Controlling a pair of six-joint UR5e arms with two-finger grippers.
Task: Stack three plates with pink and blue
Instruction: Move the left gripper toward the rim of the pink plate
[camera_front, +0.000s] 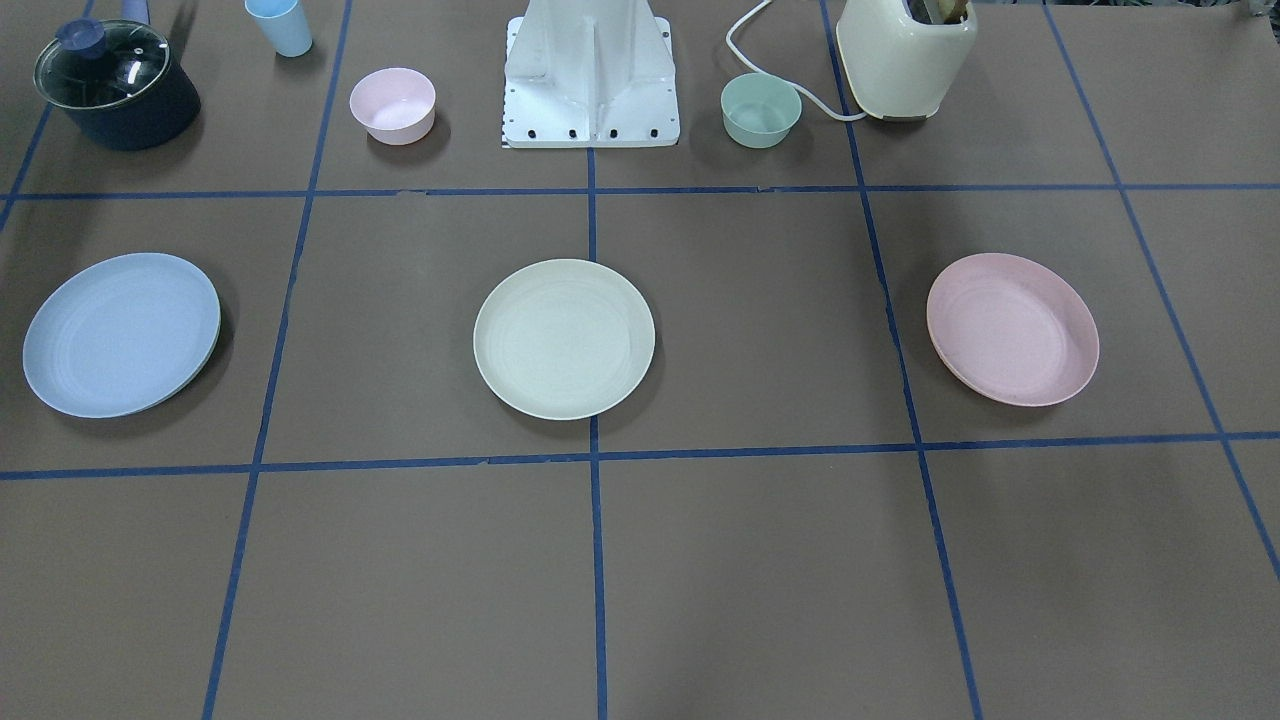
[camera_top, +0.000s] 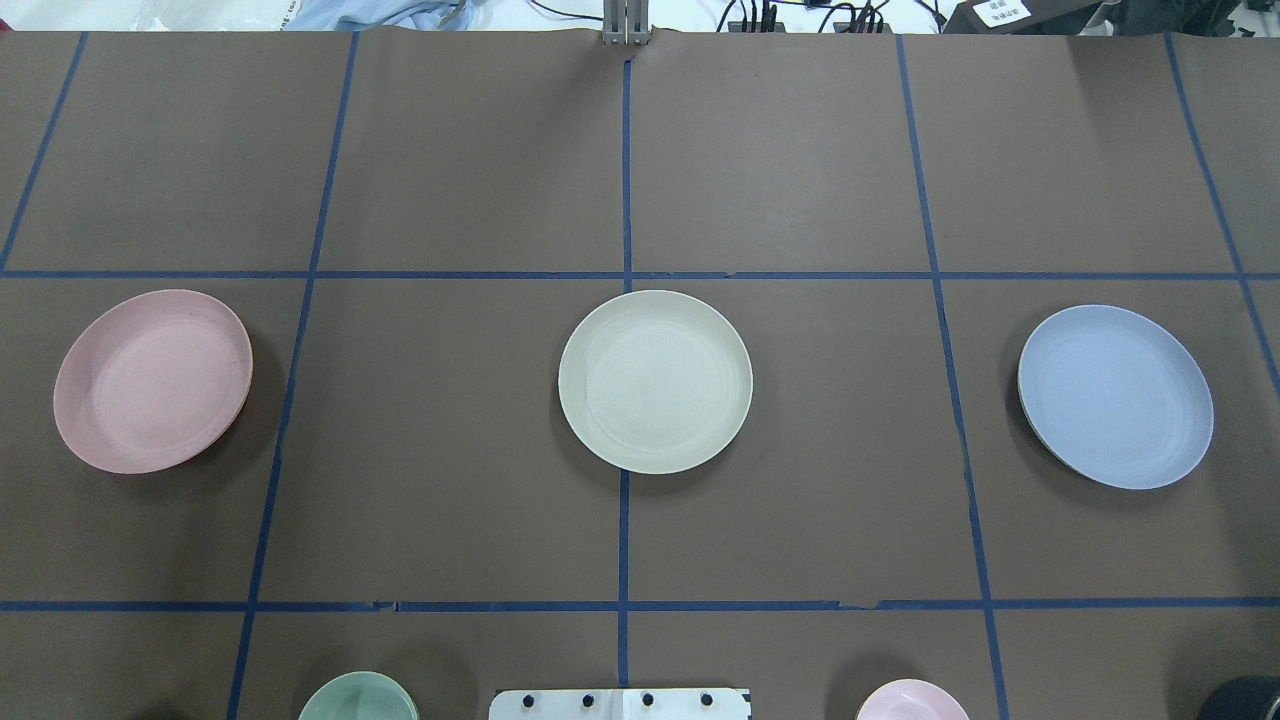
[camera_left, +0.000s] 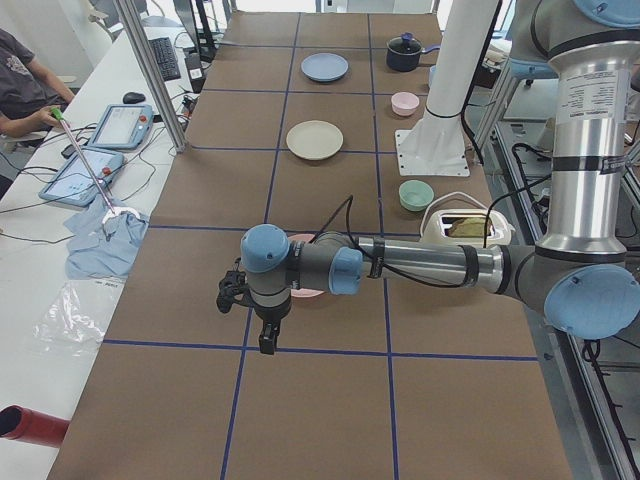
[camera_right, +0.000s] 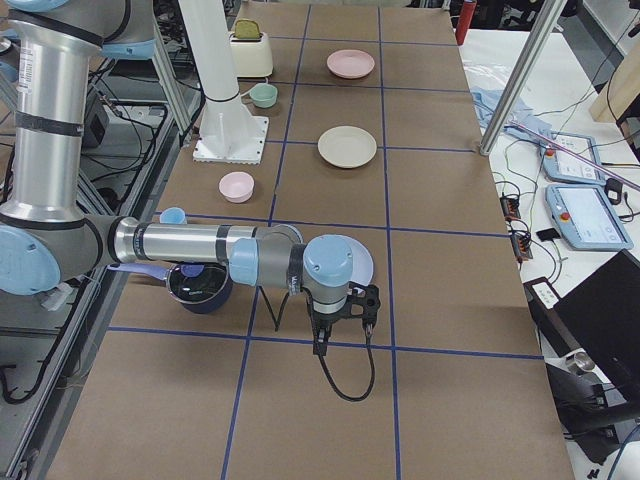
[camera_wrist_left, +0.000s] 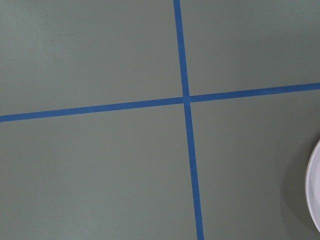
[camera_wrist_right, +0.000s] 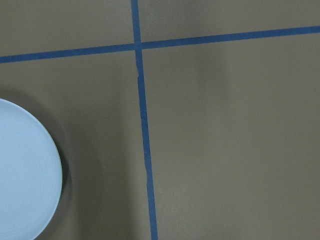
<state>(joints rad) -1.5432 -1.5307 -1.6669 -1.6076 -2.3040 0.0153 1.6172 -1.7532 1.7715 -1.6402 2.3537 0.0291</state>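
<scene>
Three plates lie apart in a row across the table. The light blue plate (camera_front: 121, 333) (camera_top: 1115, 396) is on my right side, the cream-white plate (camera_front: 564, 338) (camera_top: 655, 381) in the middle, the pale pink plate (camera_front: 1012, 330) (camera_top: 152, 380) on my left side. My left gripper (camera_left: 268, 338) hangs above the table just beyond the pink plate (camera_left: 305, 292). My right gripper (camera_right: 320, 340) hangs just beyond the blue plate (camera_right: 365, 262), whose rim shows in the right wrist view (camera_wrist_right: 25, 170). Both grippers show only in side views, so I cannot tell open or shut.
Near the robot base (camera_front: 590, 75) stand a small pink bowl (camera_front: 392, 105), a mint-green bowl (camera_front: 761, 110), a cream toaster (camera_front: 905, 55) with its cord, a lidded dark pot (camera_front: 118, 85) and a blue cup (camera_front: 280, 25). Blue tape lines grid the brown table.
</scene>
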